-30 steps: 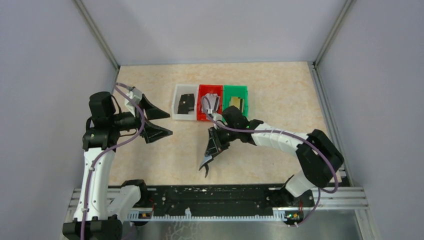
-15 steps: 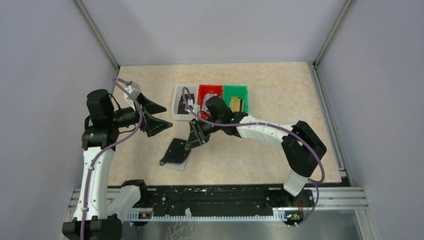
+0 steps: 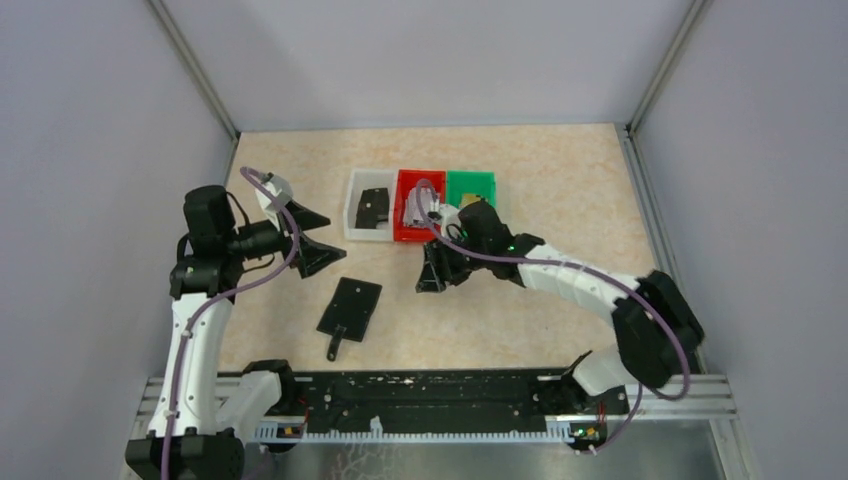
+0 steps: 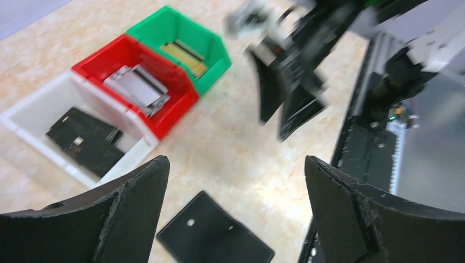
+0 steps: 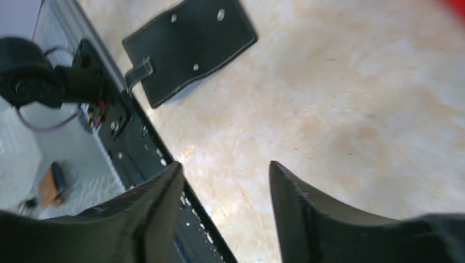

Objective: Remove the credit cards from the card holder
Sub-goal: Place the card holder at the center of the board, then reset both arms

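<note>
The black card holder lies flat on the table with its strap tab toward the near edge; it also shows in the left wrist view and the right wrist view. Black cards lie in the white bin, silvery grey cards in the red bin, gold cards in the green bin. My left gripper is open and empty, above the table left of the bins. My right gripper is open and empty, right of the holder.
The white bin, red bin and green bin stand side by side at mid table. A black rail runs along the near edge. Grey walls close in the left, right and back.
My right gripper carried the card holder left, let it go on the table, then drew back right and up toward the red bin. The left gripper shifted slightly.
</note>
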